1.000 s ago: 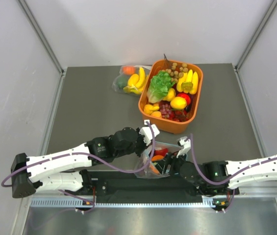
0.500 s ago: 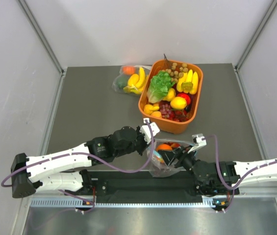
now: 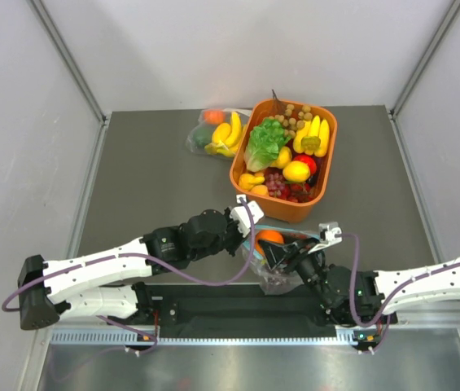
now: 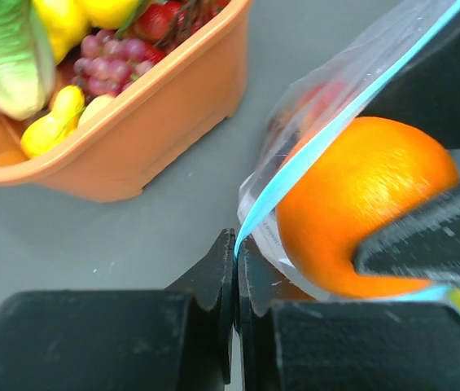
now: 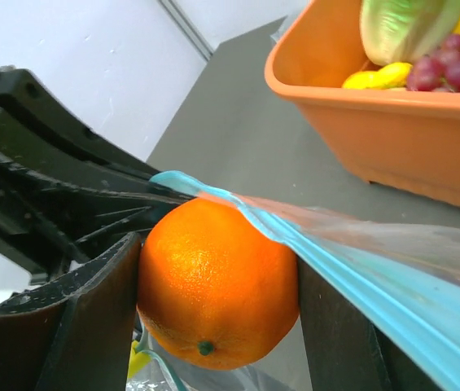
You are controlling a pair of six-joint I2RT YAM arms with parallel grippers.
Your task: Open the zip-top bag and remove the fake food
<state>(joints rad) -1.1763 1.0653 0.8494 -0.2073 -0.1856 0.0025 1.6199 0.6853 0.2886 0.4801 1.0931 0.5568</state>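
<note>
The clear zip-top bag lies at the near table edge between my arms. My left gripper is shut on its teal zip strip at the mouth's corner. My right gripper is shut on a round orange, one finger on each side. The orange sits at the bag's mouth, and the teal strip drapes over its right shoulder. In the left wrist view, something red shows blurred through the plastic. Other fake food in the bag is partly hidden.
An orange bin full of plastic fruit and lettuce stands just behind the bag. A second clear bag with yellow bananas lies at the bin's far left. Grey walls close in the table on both sides.
My right gripper has come up from deep in the bag with the orange, which now shows at the mouth. The left gripper has kept its hold on the strip.
</note>
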